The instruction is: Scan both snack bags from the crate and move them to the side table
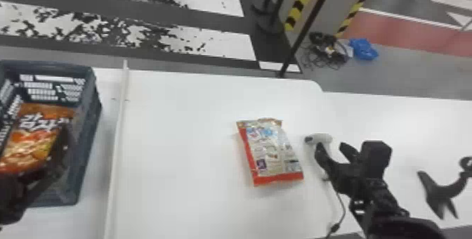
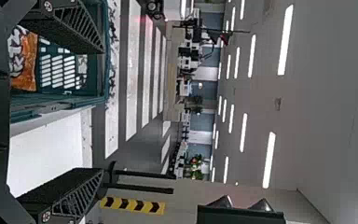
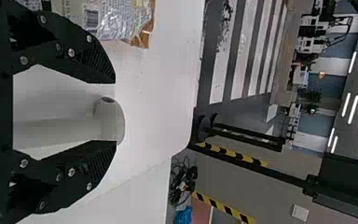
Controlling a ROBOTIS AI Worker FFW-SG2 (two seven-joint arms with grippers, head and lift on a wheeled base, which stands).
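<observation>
Currently on the desk: one snack bag, lying right of centre in the head view; scan status cannot be determined.
Crate, left edge of head view: other snack bag inside; extraction, scan and transfer outstanding.
Left end effector: released, fingers well apart, at the crate.
Right end effector: released, fingers parted either side of the scanner, at centre right of head view.
Progress: judged partial; one snack bag out of the crate, final placement unconfirmed.
</observation>
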